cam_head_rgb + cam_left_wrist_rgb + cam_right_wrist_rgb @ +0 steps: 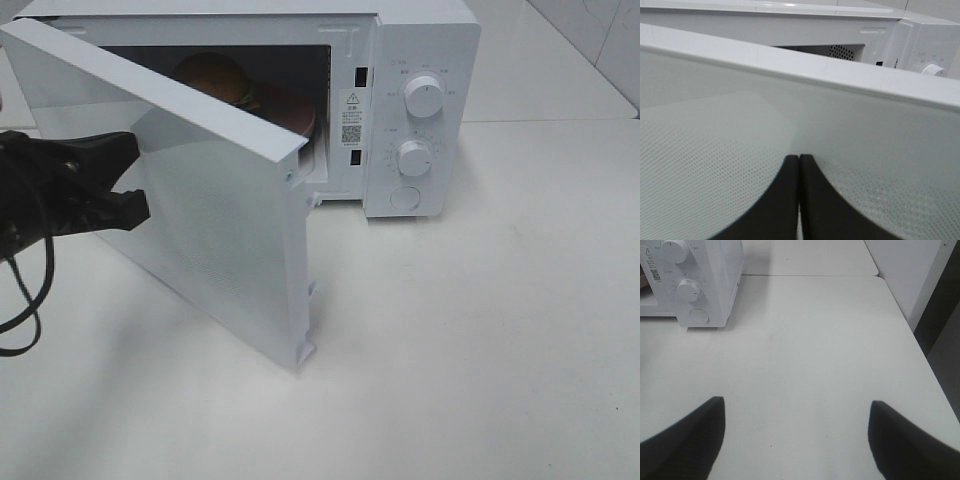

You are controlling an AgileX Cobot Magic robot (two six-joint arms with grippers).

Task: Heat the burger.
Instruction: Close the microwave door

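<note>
**Burger (215, 78) inside, door (215, 215) ajar**

Burger sits deep in the white microwave (425, 60) on a pink plate (298, 115), behind the partly open door. My left gripper (799, 158), fingers pressed together, points at the door's outer face. My right gripper (795, 402) hangs spread wide over the white table (815, 340), holding nothing.

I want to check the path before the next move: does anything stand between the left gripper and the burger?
Yes. The half-open door stands between them: the shut left gripper is at its outer face, and the burger sits behind it inside the microwave.
</note>
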